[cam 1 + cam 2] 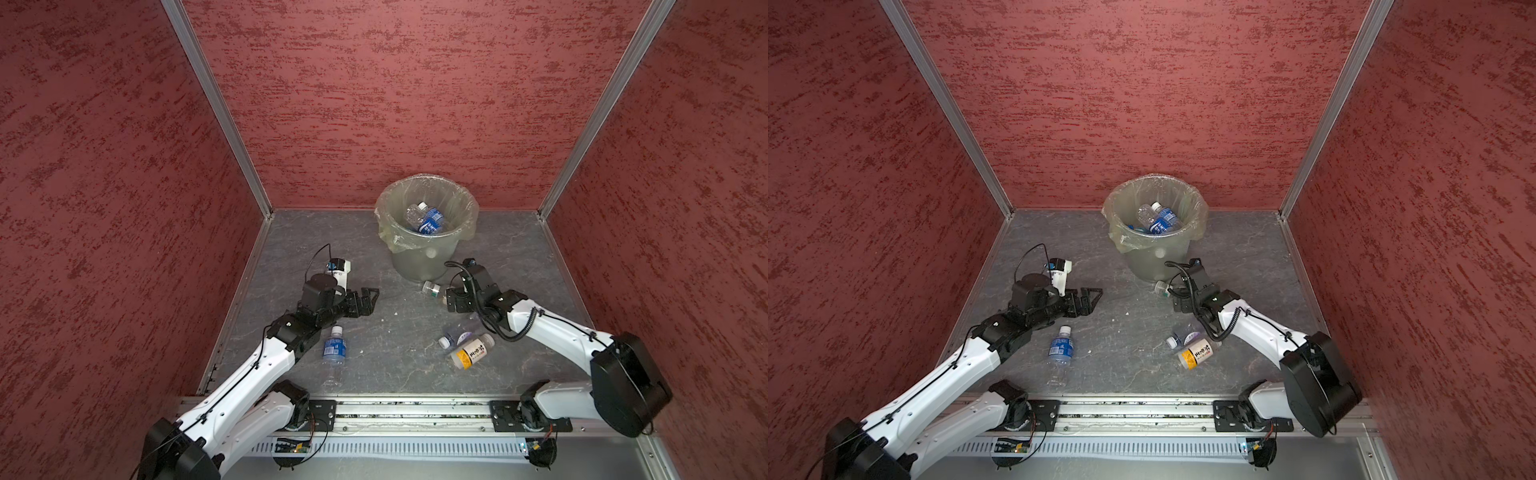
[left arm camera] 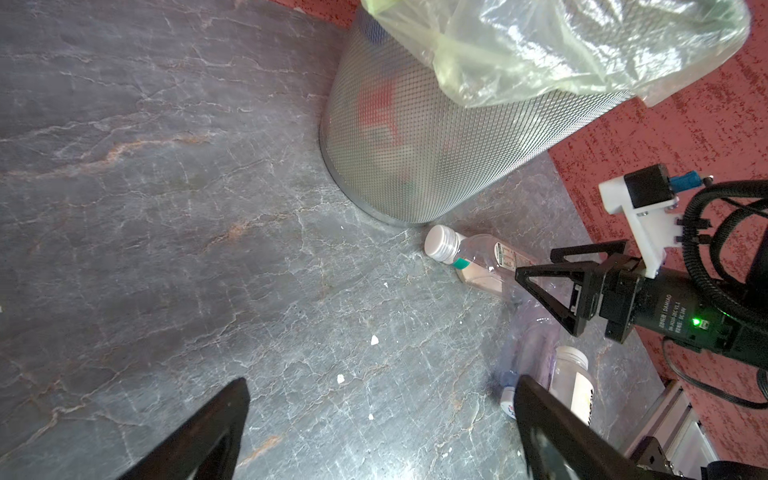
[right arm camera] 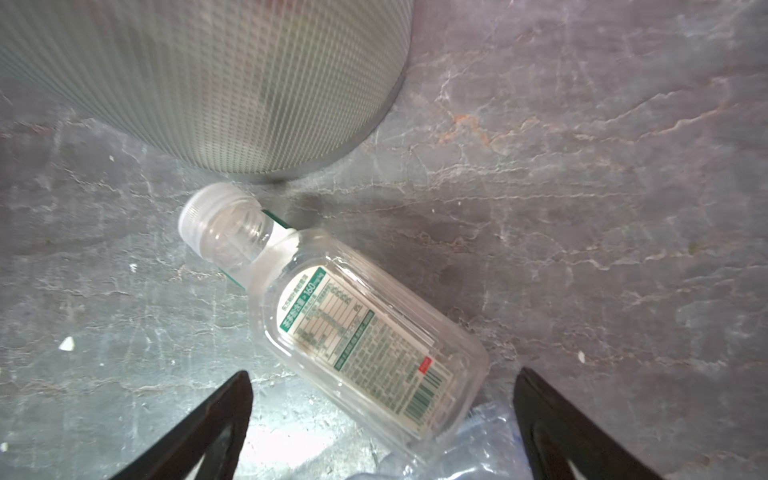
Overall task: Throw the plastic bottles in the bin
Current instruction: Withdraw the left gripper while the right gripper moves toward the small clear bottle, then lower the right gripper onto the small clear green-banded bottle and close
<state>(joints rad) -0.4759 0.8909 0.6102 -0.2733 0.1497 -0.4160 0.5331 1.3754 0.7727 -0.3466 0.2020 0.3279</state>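
Lined bin (image 1: 415,262) at frame centre holding bottles (image 1: 430,220); right gripper (image 1: 448,297), jaws spread and empty, poised over a green-labelled bottle (image 3: 365,332) at the bin's base, seemingly for pickup; left gripper (image 1: 371,300) likewise spread, moving centre-left.

Grey-green mesh bin (image 1: 419,257), green-labelled clear bottle (image 3: 365,332), red-mottled walls (image 1: 104,166)

White-shelled arms (image 1: 266,365) carry black joints (image 1: 623,382), looped black cables (image 2: 695,249), and a motor (image 2: 673,307) possibly lettered DAMIAO.
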